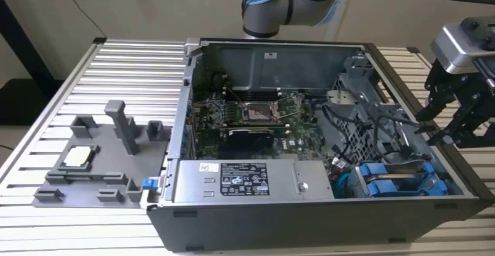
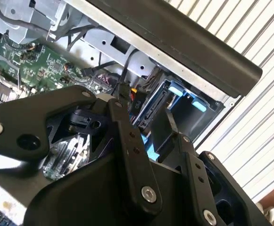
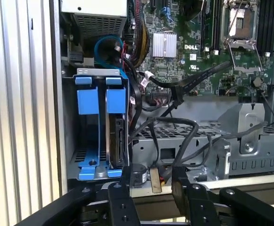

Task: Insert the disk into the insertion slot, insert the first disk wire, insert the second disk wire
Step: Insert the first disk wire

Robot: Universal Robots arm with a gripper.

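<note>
In the exterior view your jaws hang spread at 3 o'clock of the open case. The disk stands edge-on in the drive cage at 4 o'clock, its label hidden. The power supply wears a white printed sticker.

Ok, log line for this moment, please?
gripper: open | over black computer case edge by grey metal drive cage | silver-grey hard drive in bright blue plastic carrier frame: in cage slot | black wires: connection unclear
</note>
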